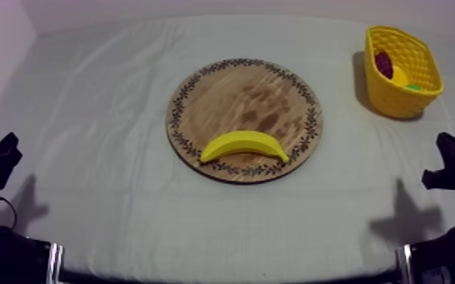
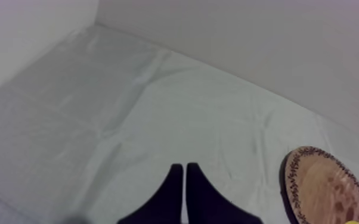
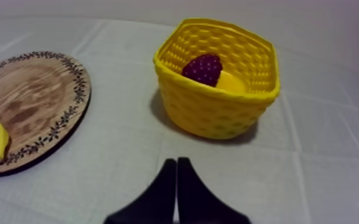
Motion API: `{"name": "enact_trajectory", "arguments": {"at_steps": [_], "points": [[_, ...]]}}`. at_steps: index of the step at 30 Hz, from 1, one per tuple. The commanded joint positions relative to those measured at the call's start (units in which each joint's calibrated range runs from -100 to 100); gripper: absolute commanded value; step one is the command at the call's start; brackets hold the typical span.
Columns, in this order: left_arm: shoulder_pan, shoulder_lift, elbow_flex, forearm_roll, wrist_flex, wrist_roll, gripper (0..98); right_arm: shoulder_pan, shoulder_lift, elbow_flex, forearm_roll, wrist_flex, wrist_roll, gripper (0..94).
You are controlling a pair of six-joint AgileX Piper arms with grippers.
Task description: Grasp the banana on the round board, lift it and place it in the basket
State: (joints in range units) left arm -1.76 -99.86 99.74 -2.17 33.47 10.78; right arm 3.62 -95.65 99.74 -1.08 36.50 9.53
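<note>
Yellow banana point(image 1: 244, 144) lying flat on the round wooden board's point(image 1: 243, 94) near edge, yellow basket point(image 1: 402, 97) well apart, upright

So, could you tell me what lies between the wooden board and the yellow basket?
Just bare cloth between board and basket, as the right wrist view shows.

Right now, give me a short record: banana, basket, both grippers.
banana: yellow toy banana lying on the front part of the round wooden board with a patterned rim
basket: yellow woven basket at the table's far right, holding a dark purple bunch of grapes
left gripper: shut, empty
right gripper: shut, empty, facing the basket
</note>
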Motion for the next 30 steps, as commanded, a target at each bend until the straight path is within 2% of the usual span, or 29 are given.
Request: {"name": "enact_trajectory", "arguments": {"at_steps": [1,9,13,17,19,23,30], "points": [[0.0,0.0,0.0,0.00,0.0,0.0,0.1,-0.3,-0.1,-2.1,-0.5,8.3,3.5,0.6],[0.0,0.0,0.0,0.00,0.0,0.0,0.1,0.0,-0.1,-2.0,-0.5,8.5,3.0,0.6],[0.0,0.0,0.0,0.00,0.0,0.0,0.1,0.0,-0.1,-2.0,-0.6,8.5,3.1,3.5],[0.0,0.0,0.0,0.00,0.0,0.0,0.1,-1.1,1.2,-3.5,-1.7,9.2,4.9,4.6],[0.0,0.0,0.0,0.00,0.0,-0.1,0.1,-1.9,4.8,-5.9,-3.3,9.6,7.2,4.7],[0.0,0.0,0.0,0.00,0.0,-0.1,0.1,-5.5,13.6,-14.8,-4.8,11.6,10.7,5.2],[0.0,0.0,0.0,0.00,0.0,-0.1,0.1,-16.3,26.8,-34.9,-1.9,17.2,9.6,6.5]]}}
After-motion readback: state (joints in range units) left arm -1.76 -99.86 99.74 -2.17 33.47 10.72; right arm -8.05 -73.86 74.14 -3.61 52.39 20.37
